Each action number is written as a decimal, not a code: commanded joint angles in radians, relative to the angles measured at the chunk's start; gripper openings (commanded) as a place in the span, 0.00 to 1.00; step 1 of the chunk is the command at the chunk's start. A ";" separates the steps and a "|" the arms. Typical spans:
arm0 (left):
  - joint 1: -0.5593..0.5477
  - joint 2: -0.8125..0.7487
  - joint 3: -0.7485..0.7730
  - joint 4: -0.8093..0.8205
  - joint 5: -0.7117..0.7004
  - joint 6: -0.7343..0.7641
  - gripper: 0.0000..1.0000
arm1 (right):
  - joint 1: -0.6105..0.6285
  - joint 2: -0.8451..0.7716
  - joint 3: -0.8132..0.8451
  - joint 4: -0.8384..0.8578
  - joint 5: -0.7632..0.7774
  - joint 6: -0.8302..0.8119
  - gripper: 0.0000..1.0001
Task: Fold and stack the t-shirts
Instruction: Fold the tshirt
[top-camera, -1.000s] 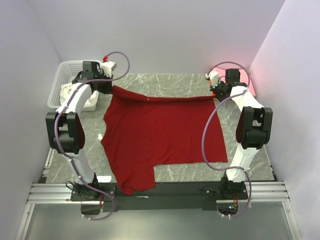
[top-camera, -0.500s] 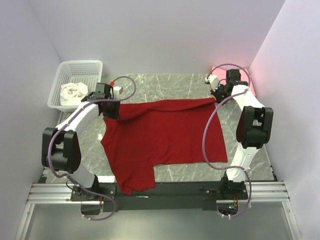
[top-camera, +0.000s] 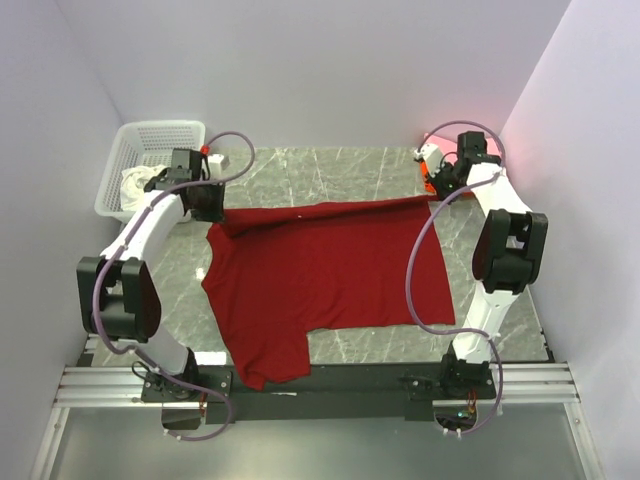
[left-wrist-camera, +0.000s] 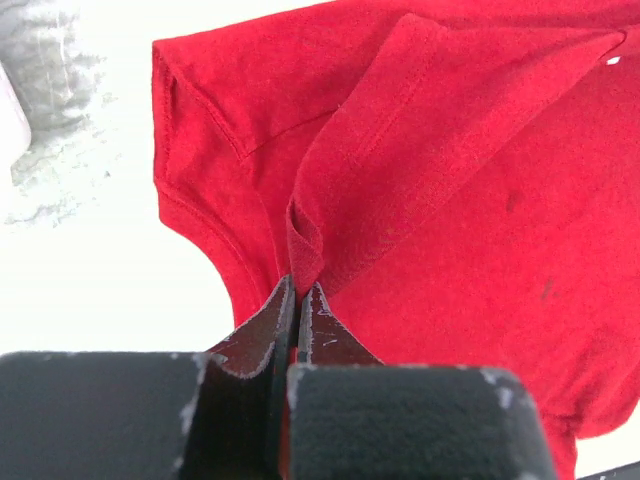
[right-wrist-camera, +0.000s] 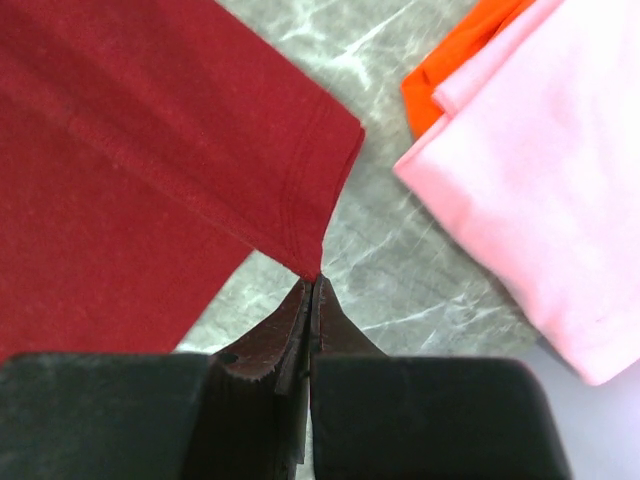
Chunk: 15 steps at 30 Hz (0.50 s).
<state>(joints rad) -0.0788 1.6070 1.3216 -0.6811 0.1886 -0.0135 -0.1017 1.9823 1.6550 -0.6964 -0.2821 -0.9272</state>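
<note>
A deep red t-shirt (top-camera: 330, 275) lies spread across the marble table, with one sleeve hanging toward the near edge. My left gripper (top-camera: 213, 212) is shut on a bunched fold of the shirt (left-wrist-camera: 450, 180) at its far left corner, near a sleeve; in the left wrist view the gripper (left-wrist-camera: 298, 287) pinches the red cloth. My right gripper (top-camera: 433, 192) is shut on the shirt's far right hem corner (right-wrist-camera: 313, 280), with the corner lifted just above the table. Between the two grips the far edge sags. A pink t-shirt (right-wrist-camera: 540, 170) lies on an orange one (right-wrist-camera: 440, 75) at the back right.
A white lattice basket (top-camera: 160, 135) stands at the back left with a crumpled white t-shirt (top-camera: 135, 185) in it. The table (top-camera: 330, 165) is walled on three sides. The arms' bases and a metal rail (top-camera: 320, 385) run along the near edge.
My left gripper swung in from beside the basket toward the table with its corner, then eased back a little. The taut far edge has gone slack. The right gripper has barely moved.
</note>
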 joint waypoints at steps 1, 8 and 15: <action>-0.004 -0.052 0.002 -0.035 0.046 0.058 0.00 | -0.010 -0.053 -0.047 -0.014 0.001 -0.032 0.00; -0.044 -0.047 -0.062 -0.025 0.051 0.105 0.00 | -0.004 -0.045 -0.113 -0.006 0.023 -0.045 0.00; -0.078 -0.030 -0.127 -0.020 -0.001 0.133 0.00 | -0.001 -0.046 -0.152 -0.014 0.034 -0.064 0.00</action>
<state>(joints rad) -0.1524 1.5936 1.2072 -0.7067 0.2111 0.0891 -0.1043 1.9789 1.5112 -0.7055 -0.2626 -0.9684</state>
